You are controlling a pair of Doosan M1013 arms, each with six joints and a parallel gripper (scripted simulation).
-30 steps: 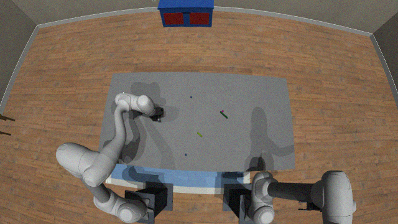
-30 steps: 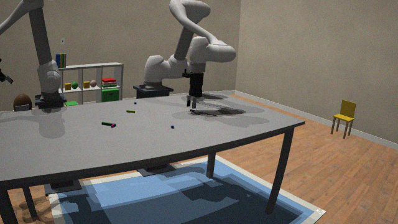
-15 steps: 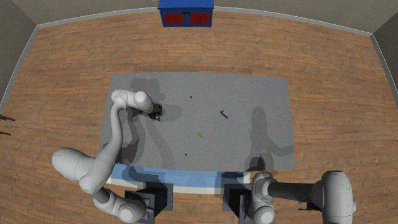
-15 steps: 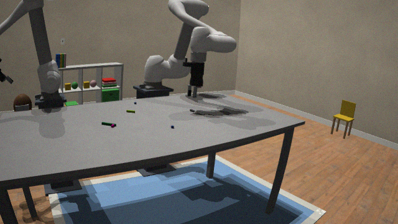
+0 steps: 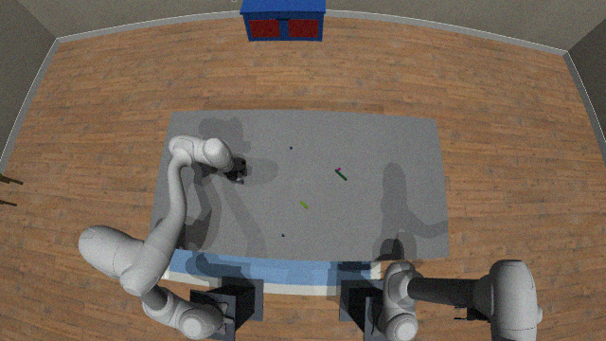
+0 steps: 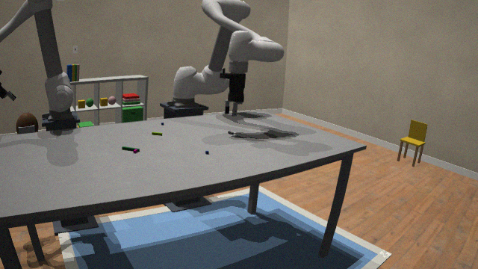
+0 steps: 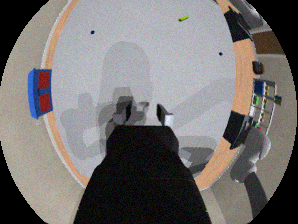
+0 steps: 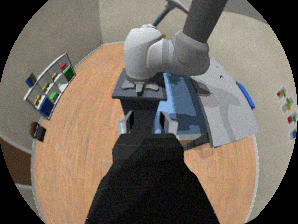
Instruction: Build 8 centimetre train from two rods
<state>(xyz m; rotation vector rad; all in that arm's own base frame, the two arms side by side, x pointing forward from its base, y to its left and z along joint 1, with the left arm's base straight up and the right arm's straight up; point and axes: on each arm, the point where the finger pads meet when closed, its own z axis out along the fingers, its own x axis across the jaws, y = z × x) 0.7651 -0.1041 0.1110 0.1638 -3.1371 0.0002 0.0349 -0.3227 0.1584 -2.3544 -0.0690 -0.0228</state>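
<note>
I see the left gripper (image 5: 240, 174) (image 6: 231, 108) (image 7: 143, 109) spread and empty above what I judge the short grey rod (image 6: 231, 132) (image 7: 143, 104), right of centre in the exterior view; the right gripper (image 5: 458, 314) (image 6: 12, 96) (image 8: 146, 116) is also spread. The lime rod (image 5: 304, 205) (image 6: 157, 134) (image 7: 183, 18) lies flat near the top view's centre. I advise clearing the grey one vertically, then aligning lime end to end without nudging it.

Beige walls with a pale skirting enclose a wood-plank floor, where a blue cabinet (image 5: 284, 7) (image 7: 34, 95) with red doors, a white shelf unit (image 6: 146, 93) (image 8: 38, 82) and a yellow chair (image 6: 413, 141) stand around a grey table (image 5: 379, 137) (image 6: 179, 172) (image 7: 170, 65) (image 8: 225, 100) crossed by soft shadows.
</note>
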